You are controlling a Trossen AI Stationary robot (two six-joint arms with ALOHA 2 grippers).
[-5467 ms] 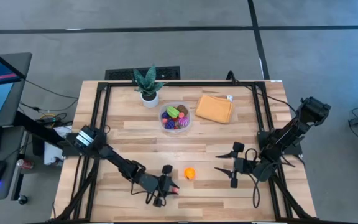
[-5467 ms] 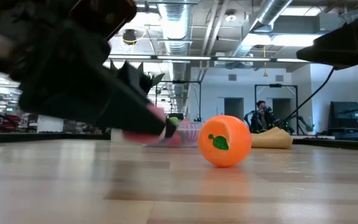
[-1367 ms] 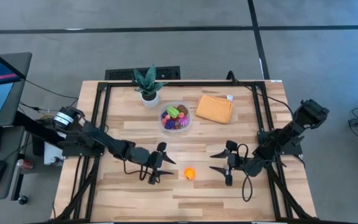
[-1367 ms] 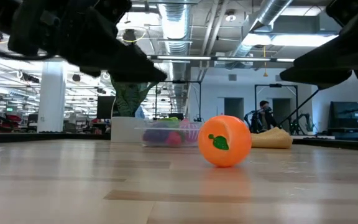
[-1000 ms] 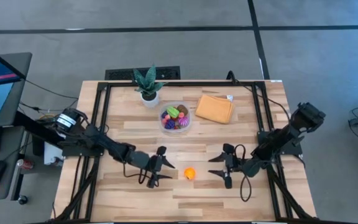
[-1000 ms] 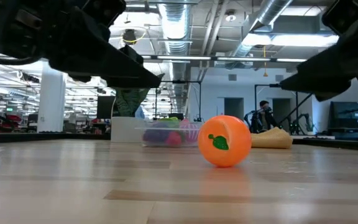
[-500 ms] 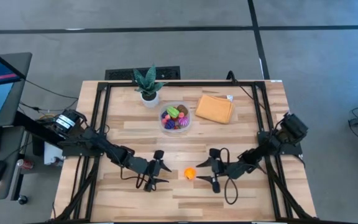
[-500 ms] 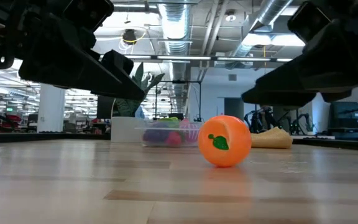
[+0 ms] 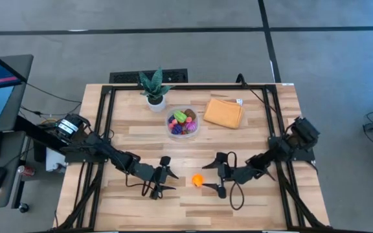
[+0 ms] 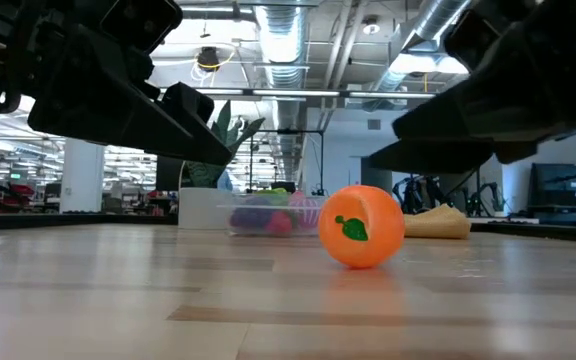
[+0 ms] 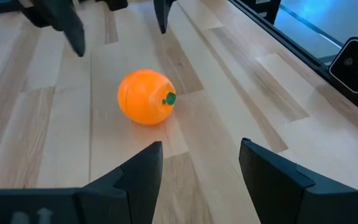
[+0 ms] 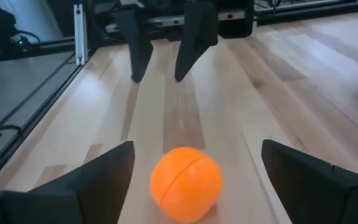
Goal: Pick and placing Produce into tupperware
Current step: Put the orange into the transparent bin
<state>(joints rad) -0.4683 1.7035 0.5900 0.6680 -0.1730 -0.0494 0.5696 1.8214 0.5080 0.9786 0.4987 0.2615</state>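
While both claws flank it, orange toy fruit (image 9: 197, 180) sits mid-table — bare wood around.

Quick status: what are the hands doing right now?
Right hand open, at the toy orange. Left hand open, empty, opposite. Nothing blocking.

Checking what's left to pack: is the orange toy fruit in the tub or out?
Out. The orange fruit lies on the bare table, apart from the tub, with the open right gripper beside it.

I see a green potted plant (image 9: 153, 87) and a folded orange cloth (image 9: 223, 113) on my wooden desk (image 9: 141, 139).
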